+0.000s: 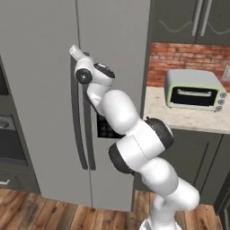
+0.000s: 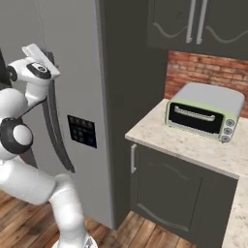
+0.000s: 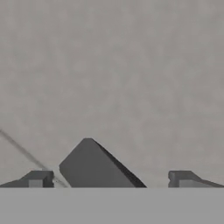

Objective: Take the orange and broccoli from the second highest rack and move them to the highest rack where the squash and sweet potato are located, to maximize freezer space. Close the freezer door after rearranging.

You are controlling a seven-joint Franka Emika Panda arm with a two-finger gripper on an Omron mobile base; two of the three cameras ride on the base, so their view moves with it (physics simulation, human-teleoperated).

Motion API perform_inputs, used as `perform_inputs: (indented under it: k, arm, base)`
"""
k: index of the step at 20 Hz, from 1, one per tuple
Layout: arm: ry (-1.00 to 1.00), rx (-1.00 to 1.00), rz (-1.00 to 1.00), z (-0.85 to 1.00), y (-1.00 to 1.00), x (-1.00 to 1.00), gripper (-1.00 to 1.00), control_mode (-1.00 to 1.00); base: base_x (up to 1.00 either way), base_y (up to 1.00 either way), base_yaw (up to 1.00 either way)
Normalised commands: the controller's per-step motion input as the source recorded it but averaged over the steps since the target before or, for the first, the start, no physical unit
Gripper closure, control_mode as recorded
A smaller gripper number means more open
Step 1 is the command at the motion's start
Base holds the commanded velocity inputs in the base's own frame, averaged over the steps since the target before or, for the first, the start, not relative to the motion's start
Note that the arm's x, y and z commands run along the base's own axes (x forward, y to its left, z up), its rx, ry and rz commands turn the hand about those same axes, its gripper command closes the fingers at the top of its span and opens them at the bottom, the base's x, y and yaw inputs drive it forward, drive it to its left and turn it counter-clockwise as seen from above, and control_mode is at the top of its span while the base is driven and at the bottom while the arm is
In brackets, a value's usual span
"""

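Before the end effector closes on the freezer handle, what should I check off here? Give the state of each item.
1. End effector jaws open: ok.
2. Handle sits between the fingertips: ok.
3. Freezer door shut, so pulling is needed: ok.
4. Which of the two handles is lined up: cannot tell.
5. Orange and broccoli on their rack: cannot tell, doors closed.
6. Toaster oven clear of the door's swing: ok.
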Motion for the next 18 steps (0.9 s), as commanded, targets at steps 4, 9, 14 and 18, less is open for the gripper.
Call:
perform_inputs:
  k: [4, 9, 14, 18]
  arm:
    - [0.44, 0.08, -0.56, 0.33, -0.02, 0.67, -1.00, -1.00]
    - [0.42, 0.09, -0.50, 0.25, 0.00, 0.66, -1.00, -1.00]
    - [0.27, 0.06, -0.40, 0.01, -0.13, 0.48, -1.00, -1.00]
    - [0.01, 0.11, -0.26, 0.00, -0.30, 0.02, -1.00, -1.00]
  base:
    - [0.00, 0.00, 0.00]
    - [0.00, 0.00, 0.00]
    - [0.00, 0.00, 0.00]
    - [0.00, 0.00, 0.00]
